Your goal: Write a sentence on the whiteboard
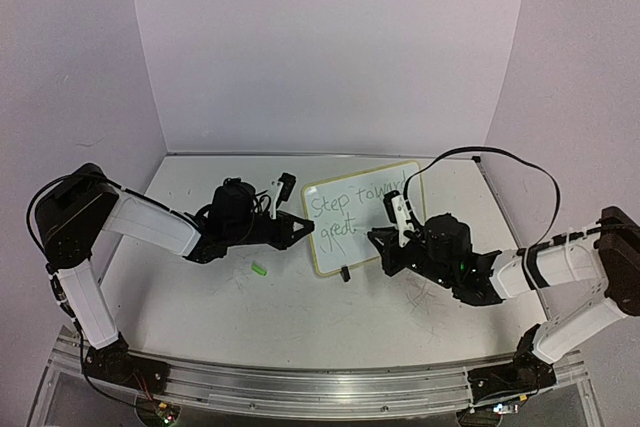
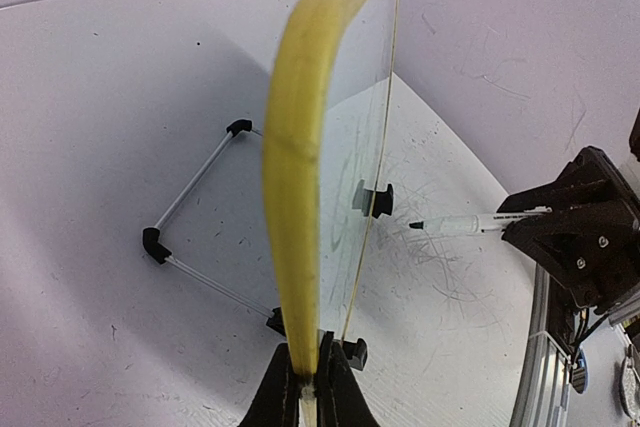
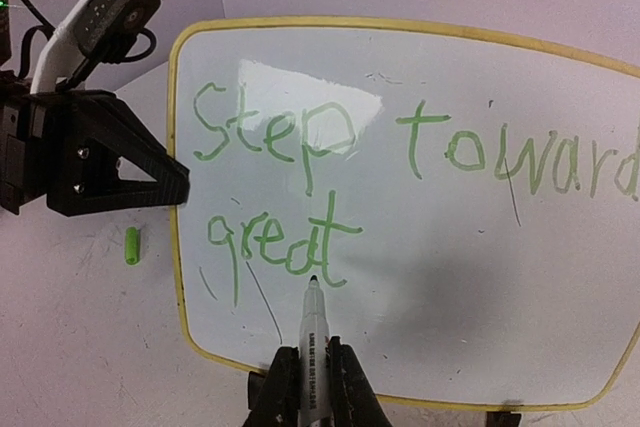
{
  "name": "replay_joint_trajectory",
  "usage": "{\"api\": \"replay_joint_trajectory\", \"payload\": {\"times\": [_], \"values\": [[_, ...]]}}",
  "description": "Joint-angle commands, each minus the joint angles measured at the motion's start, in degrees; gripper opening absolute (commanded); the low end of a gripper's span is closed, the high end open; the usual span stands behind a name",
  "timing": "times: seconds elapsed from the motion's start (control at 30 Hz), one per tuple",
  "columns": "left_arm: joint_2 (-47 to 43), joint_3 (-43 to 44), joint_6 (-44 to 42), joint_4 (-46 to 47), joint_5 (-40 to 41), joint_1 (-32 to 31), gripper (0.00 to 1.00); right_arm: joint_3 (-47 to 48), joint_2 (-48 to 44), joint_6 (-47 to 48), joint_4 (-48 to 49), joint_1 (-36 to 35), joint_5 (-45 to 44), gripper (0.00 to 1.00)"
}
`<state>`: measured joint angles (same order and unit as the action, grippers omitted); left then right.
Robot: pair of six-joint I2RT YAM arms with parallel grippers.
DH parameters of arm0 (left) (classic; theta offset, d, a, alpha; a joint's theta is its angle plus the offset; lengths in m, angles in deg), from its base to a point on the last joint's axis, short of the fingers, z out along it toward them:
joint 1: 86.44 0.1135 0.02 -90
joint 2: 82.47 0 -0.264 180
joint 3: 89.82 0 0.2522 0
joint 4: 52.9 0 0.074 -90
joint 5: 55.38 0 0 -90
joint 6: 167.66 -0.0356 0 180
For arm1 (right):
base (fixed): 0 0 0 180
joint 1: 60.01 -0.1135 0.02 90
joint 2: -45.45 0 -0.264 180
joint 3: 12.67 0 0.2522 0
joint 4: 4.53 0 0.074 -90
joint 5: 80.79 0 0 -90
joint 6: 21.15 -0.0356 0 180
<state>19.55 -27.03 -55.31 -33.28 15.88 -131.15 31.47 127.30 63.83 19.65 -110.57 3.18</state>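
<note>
The whiteboard [image 3: 430,277], white with a yellow rim, stands upright on a stand of thin pale rods with black joints. The sentence [image 3: 328,228] on it is green handwriting reading "Step toward" with "great" below. My left gripper [image 2: 310,379] is shut on the whiteboard's yellow side rim [image 2: 295,187], pinching it from both faces. My right gripper [image 3: 313,399] is shut on a white marker [image 3: 313,337]. The marker's dark tip sits at the foot of the last "t" in "great". From above, the whiteboard [image 1: 365,217] stands between the left gripper [image 1: 303,230] and the right gripper [image 1: 377,238].
A small green marker cap [image 1: 260,269] lies on the scuffed white tabletop in front of the left gripper, also seen as the cap [image 3: 132,245]. Purple walls close the back and sides. A metal rail [image 1: 300,379] runs along the near edge.
</note>
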Motion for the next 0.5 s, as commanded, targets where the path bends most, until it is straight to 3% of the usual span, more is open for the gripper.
{"api": "replay_joint_trajectory", "payload": {"times": [0.0, 0.1, 0.33, 0.47], "values": [[-1.55, -0.06, -1.43, -0.93, 2.4, 0.23, 0.0, 3.01, 1.71, -0.5, 0.07, -0.38, 1.24, 0.0], [-1.53, 0.01, -1.43, -0.95, 2.33, 0.22, 0.0, 3.79, 2.22, -0.77, -0.26, -0.46, 1.08, 0.0], [-1.33, 0.27, -1.49, -0.88, 2.2, 0.23, 0.0, 4.35, 1.59, -2.92, -0.01, -0.45, -9.78, 0.0], [-1.09, 0.39, -1.61, -0.89, 2.12, 0.24, 0.0, 6.15, 3.8, -2.24, 0.19, -0.41, -8.93, 0.0]]}}
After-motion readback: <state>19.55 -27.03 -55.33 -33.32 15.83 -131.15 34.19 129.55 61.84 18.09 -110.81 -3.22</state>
